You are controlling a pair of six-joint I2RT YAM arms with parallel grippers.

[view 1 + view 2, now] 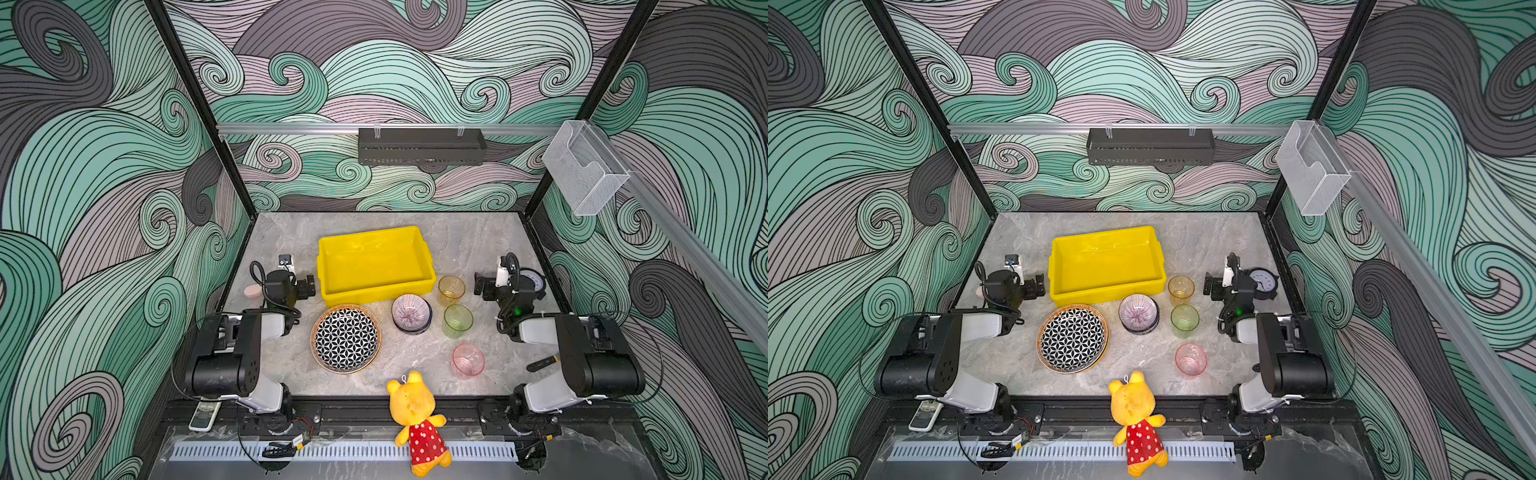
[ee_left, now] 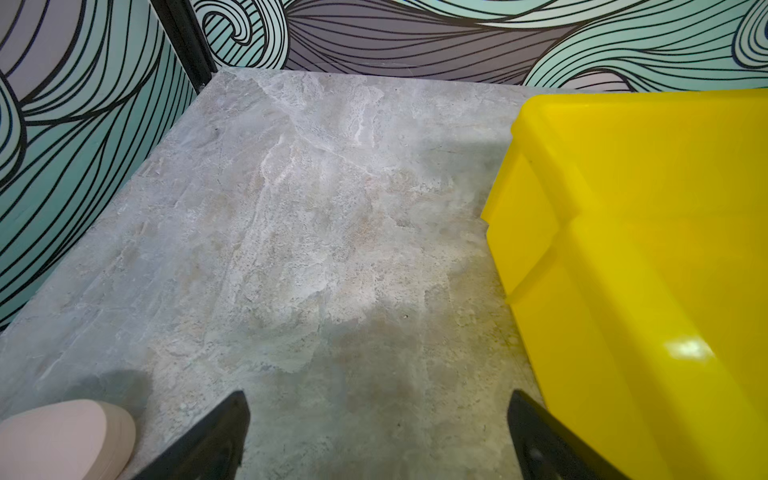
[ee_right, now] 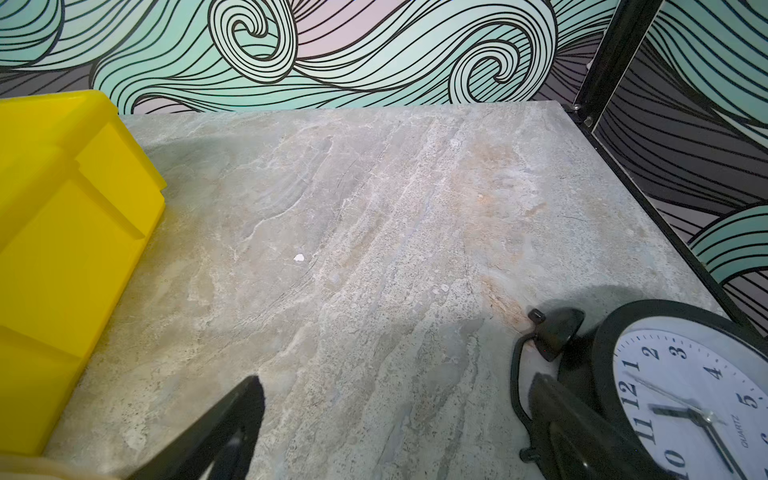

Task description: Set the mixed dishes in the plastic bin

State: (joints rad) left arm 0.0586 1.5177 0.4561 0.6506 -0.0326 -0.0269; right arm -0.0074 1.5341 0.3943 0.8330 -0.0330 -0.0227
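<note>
The empty yellow plastic bin (image 1: pixel 374 266) (image 1: pixel 1106 266) sits mid-table in both top views. In front of it lie the mixed dishes: a black-white geometric plate (image 1: pixel 346 338) (image 1: pixel 1073 338), a purple-striped bowl (image 1: pixel 410 311) stacked on a darker one, and amber (image 1: pixel 451 290), green (image 1: pixel 458 320) and pink (image 1: pixel 468 359) cups. My left gripper (image 1: pixel 309 286) (image 2: pixel 378 399) hovers open just left of the bin (image 2: pixel 644 249), holding nothing. Right of the amber cup, my right gripper (image 1: pixel 480 284) (image 3: pixel 397 380) is open over bare table, the bin (image 3: pixel 62 208) off to its side.
An alarm clock (image 1: pixel 534 282) (image 3: pixel 685 395) stands close beside the right gripper. A pink rounded object (image 1: pixel 252 292) (image 2: pixel 62 436) lies by the left one. A yellow plush bear (image 1: pixel 415 419) hangs over the front edge. A black stick (image 1: pixel 542 363) lies at front right.
</note>
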